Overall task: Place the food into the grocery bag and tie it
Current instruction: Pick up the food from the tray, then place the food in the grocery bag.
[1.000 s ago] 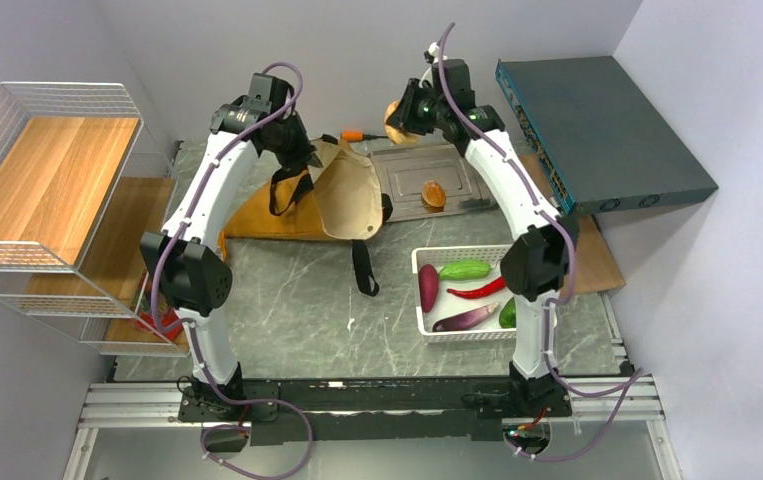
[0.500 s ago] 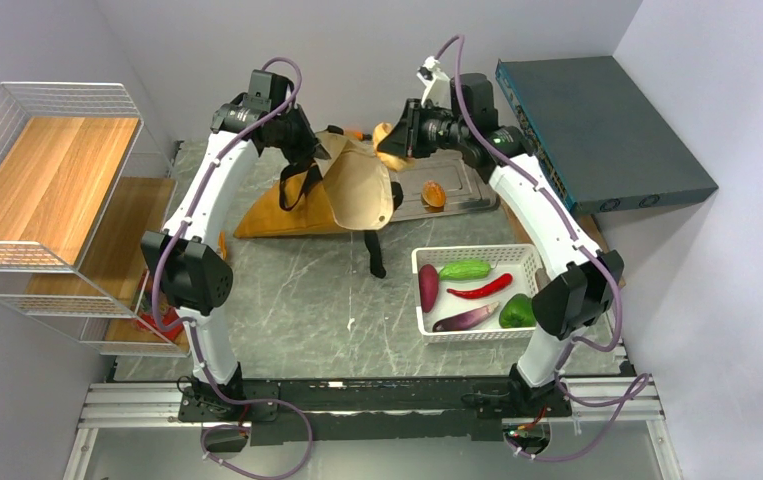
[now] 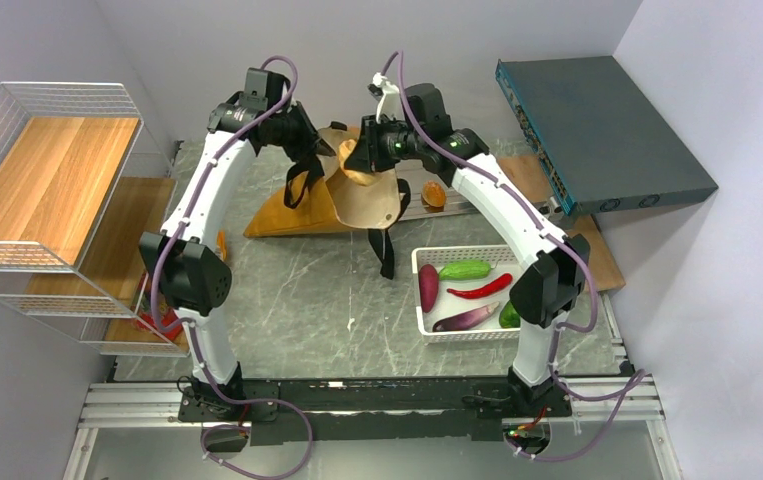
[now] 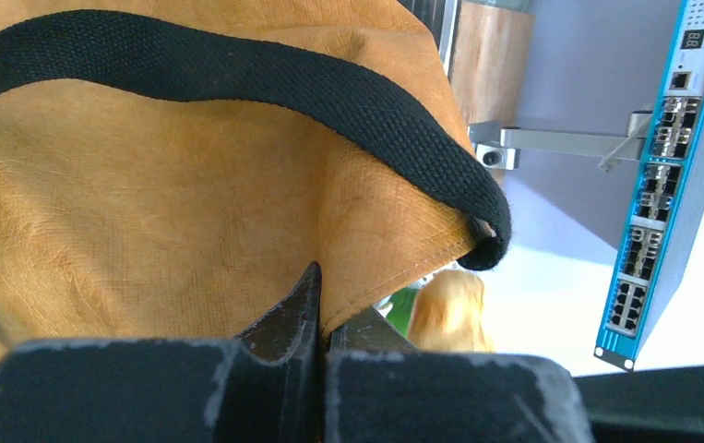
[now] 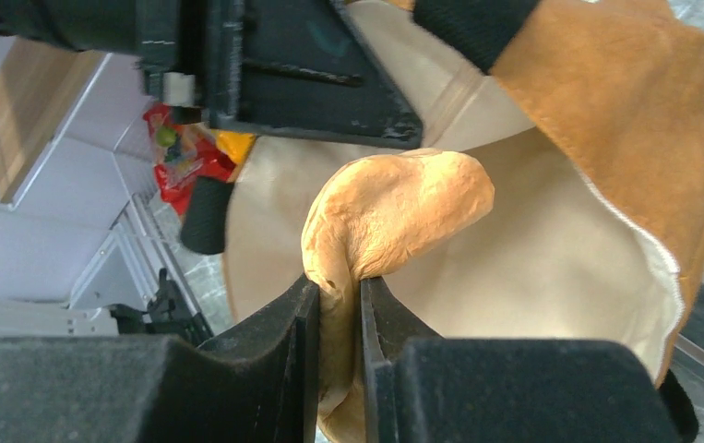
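The mustard grocery bag [image 3: 292, 213] lies at the back of the table, its mouth lifted so the cream lining [image 3: 367, 200] shows. My left gripper [image 3: 319, 152] is shut on the bag's rim [image 4: 357, 305] and holds it up; a black strap [image 4: 329, 88] runs across the ochre fabric. My right gripper [image 3: 357, 160] is shut on a golden-brown bread piece [image 5: 394, 208] and holds it over the open mouth, against the lining [image 5: 532, 277]. A second bread piece [image 3: 434, 194] lies on the grey tray [image 3: 457, 162]. A magenta root [image 3: 428, 287] lies in the white basket [image 3: 420, 262].
The white basket also holds a green vegetable [image 3: 465, 269], a red chilli [image 3: 477, 290] and a purple aubergine [image 3: 465, 319]. A blue network switch [image 3: 607, 125] sits at the back right. A wire shelf [image 3: 47, 180] stands at the left, with red and yellow packets [image 5: 186, 152] below.
My right gripper has carried the bread left from above the tray to over the bag's open mouth. My left gripper has pulled the rim up and right, opening the bag wider.
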Robot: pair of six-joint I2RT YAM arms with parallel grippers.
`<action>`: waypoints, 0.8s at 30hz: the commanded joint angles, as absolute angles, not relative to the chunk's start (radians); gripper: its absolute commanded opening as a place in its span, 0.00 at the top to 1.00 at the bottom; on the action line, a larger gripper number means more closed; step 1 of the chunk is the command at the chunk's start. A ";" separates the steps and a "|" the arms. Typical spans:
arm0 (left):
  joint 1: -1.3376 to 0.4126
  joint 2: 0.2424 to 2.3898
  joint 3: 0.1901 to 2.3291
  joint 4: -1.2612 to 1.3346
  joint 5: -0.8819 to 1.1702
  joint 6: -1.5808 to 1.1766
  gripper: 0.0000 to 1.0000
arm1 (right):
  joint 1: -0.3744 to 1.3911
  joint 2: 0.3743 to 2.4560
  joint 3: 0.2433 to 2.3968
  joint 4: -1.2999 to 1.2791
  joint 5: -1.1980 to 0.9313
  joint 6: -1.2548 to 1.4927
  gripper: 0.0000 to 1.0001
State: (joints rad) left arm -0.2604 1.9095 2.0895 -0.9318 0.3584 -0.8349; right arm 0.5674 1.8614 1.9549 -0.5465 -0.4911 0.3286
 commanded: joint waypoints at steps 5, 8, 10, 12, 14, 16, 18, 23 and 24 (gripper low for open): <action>-0.206 1.821 2.090 -0.875 0.454 -0.877 1.00 | 0.569 1.886 2.020 -0.547 -0.419 0.331 0.88; -0.202 1.826 2.094 -0.872 0.461 -0.877 1.00 | 0.570 1.899 2.045 -0.570 -0.426 0.324 0.53; -0.200 1.827 2.095 -0.872 0.461 -0.876 1.00 | 0.572 1.908 2.062 -0.577 -0.435 0.320 0.46; -0.196 1.827 2.090 -0.871 0.466 -0.874 1.00 | 0.572 1.917 2.077 -0.575 -0.443 0.324 0.40; -0.194 1.825 2.087 -0.872 0.465 -0.873 1.00 | 0.572 1.929 2.096 -0.577 -0.456 0.329 0.34; -0.192 1.823 2.084 -0.873 0.465 -0.870 1.00 | 0.573 1.943 2.126 -0.587 -0.465 0.331 0.31; -0.189 1.821 2.081 -0.872 0.465 -0.870 1.00 | 0.573 1.951 2.151 -0.593 -0.469 0.332 0.27; -0.186 1.813 2.071 -0.872 0.460 -0.868 1.00 | 0.572 1.951 2.191 -0.586 -0.493 0.328 0.15; -0.186 1.811 2.068 -0.872 0.459 -0.868 1.00 | 0.574 1.954 2.202 -0.601 -0.477 0.320 0.03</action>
